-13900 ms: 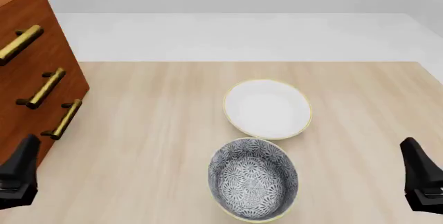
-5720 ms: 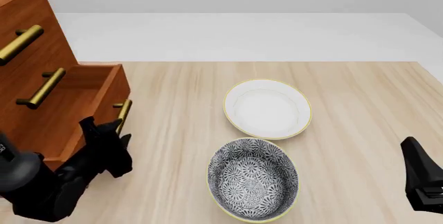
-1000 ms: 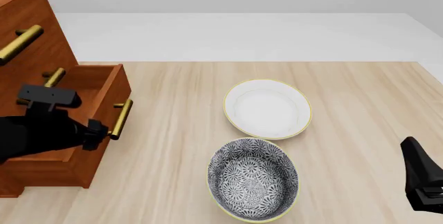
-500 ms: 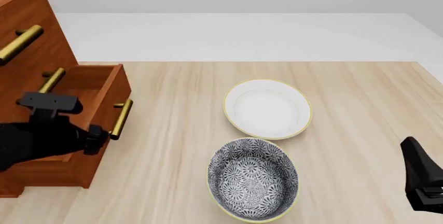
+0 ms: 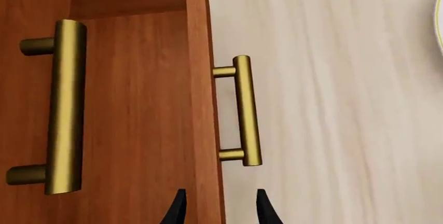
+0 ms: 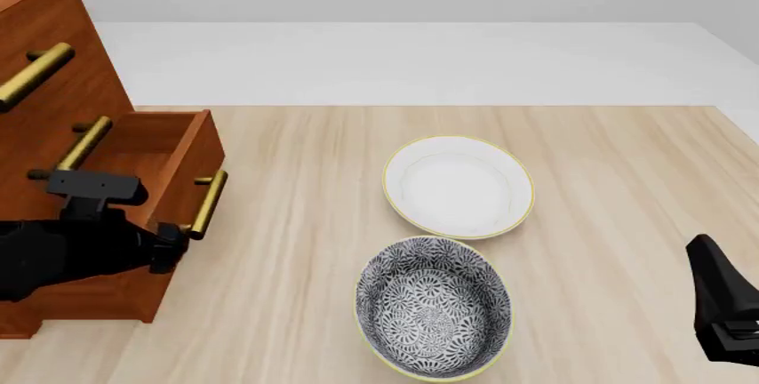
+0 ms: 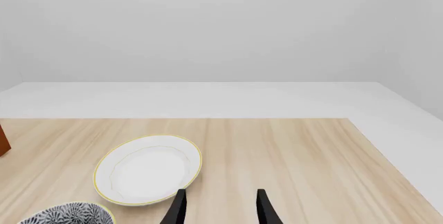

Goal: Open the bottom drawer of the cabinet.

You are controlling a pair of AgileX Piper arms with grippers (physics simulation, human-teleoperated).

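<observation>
**Drawer out, left arm close to the handle**

The bottom drawer (image 6: 178, 148) stands pulled out from the cabinet (image 6: 53, 64) at the table's left edge, so I judge the task about done. Its handle (image 5: 246, 111) sits just ahead of my left gripper (image 5: 218, 208), whose jaws are a little apart with nothing between them; they straddle the drawer's front edge. The risk I see is the retreat: if I swing the arm sideways, a fingertip could catch the front panel or handle and push the drawer back in. I would back straight off. The middle handle (image 5: 64, 105) is also near.

My right gripper (image 7: 218, 206) rests far off, jaws parted and empty, near the white plate (image 6: 458, 187) and patterned bowl (image 6: 435, 306); I see no trouble there.
</observation>
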